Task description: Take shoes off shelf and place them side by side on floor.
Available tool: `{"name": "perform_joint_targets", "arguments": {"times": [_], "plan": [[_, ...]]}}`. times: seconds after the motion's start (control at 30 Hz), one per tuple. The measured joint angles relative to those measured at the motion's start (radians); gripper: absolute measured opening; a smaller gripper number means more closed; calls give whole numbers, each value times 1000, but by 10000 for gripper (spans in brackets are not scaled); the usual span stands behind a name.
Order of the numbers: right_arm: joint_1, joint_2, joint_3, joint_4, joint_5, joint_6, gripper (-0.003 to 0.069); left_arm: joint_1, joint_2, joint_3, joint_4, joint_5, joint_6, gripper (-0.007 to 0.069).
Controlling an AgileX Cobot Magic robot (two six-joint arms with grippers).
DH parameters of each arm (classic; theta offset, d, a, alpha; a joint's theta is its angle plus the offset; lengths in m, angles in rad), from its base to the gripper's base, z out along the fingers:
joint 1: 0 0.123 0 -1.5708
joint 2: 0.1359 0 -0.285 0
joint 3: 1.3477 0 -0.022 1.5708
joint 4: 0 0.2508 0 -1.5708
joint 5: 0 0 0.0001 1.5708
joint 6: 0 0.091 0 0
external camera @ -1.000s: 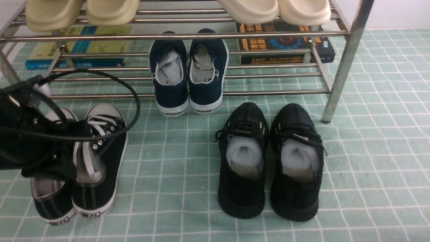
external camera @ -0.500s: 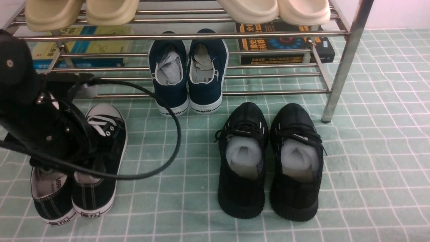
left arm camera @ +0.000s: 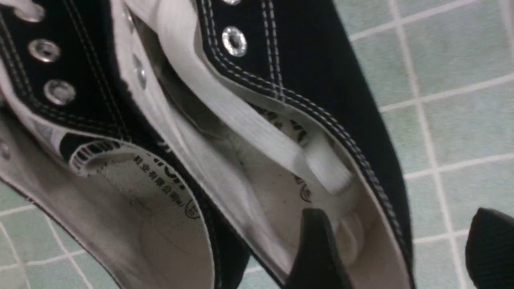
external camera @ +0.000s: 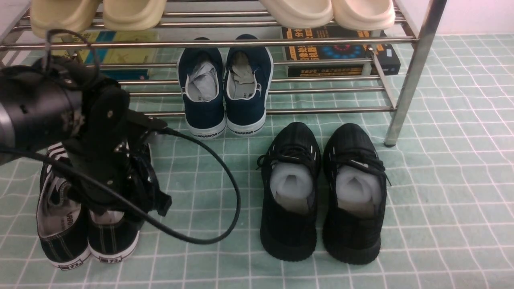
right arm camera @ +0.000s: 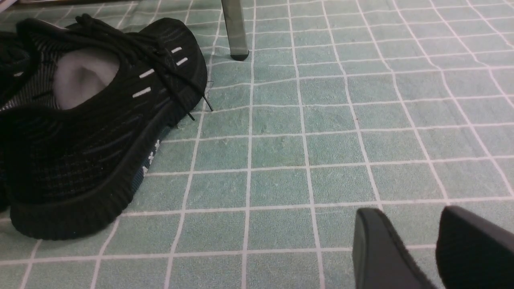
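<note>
The two black canvas shoes stand side by side on the pale green floor [external camera: 441,200] at the front left, heels towards me: the left one [external camera: 60,233] and the right one [external camera: 114,241]. My left arm hangs over them and hides their toes. My left gripper [external camera: 136,200] is open astride the right shoe's outer side wall [left arm camera: 361,132]; one finger [left arm camera: 317,249] is inside the shoe's opening, the other [left arm camera: 490,245] outside over the floor. The metal shelf [external camera: 281,110] stands behind. My right gripper [right arm camera: 405,216] is open by a narrow gap, low over bare floor, holding nothing.
Navy WARRIOR slip-ons [external camera: 225,92] sit on the shelf's lower tier. All-black knit sneakers [external camera: 321,192] stand on the floor at centre-right. Beige slippers [external camera: 96,14] are on the top tier, with books [external camera: 341,56] behind. A shelf leg [external camera: 409,76] stands at right. My cable [external camera: 225,180] loops beside the shoes.
My left arm has swung right and forward over the canvas shoes, now covering the right shoe's toe and uncovering the left shoe's laces. The right shoe's heel has shifted slightly.
</note>
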Motion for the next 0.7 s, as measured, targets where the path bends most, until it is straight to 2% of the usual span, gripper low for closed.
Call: {"name": "perform_joint_targets", "arguments": {"times": [0.13,0.2,0.27,0.3,0.33,0.37,0.4,0.7], "plan": [[0,0,0,0,0,0,239,0,50,0,30,0,-58,395],[0,0,0,0,0,0,239,0,53,0,28,0,-68,290],[0,0,0,0,0,0,239,-1,53,0,23,0,-71,236],[0,0,0,0,0,0,239,-3,53,-2,17,0,-72,136],[0,0,0,0,0,0,239,-4,52,-2,15,0,-73,84],[0,0,0,0,0,0,239,-5,52,-2,14,0,-73,76],[0,0,0,0,0,0,239,-5,50,-2,11,0,-74,33],[0,0,0,0,0,0,239,-5,48,-2,-39,-25,-76,17]]}}
